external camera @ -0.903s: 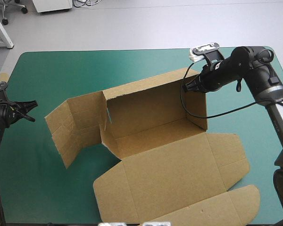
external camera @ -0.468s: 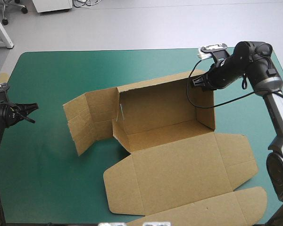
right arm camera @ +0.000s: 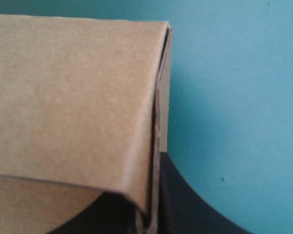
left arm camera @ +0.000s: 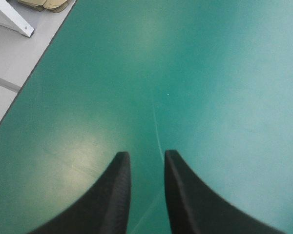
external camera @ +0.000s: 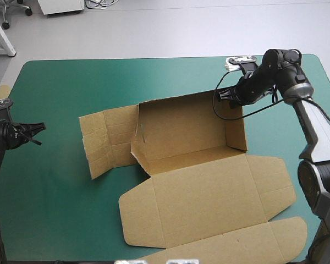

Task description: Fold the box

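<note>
Cardboard has swung since just before: the box point(external camera: 181, 132), mid-table, now lies squarer to the table's edges, and its side flap point(external camera: 107, 144) at 9 o'clock is still half-raised. The right gripper point(external camera: 222, 97) stays clamped on the raised corner point(right arm camera: 151, 97) at the box's 1 o'clock, board between its fingers point(right arm camera: 185, 209). The left gripper point(left arm camera: 144, 157) waits over bare teal-green cover point(left arm camera: 210, 73) at the table's 9 o'clock edge, fingers narrowly apart, empty. That flap probably still needs raising and tucking.
</note>
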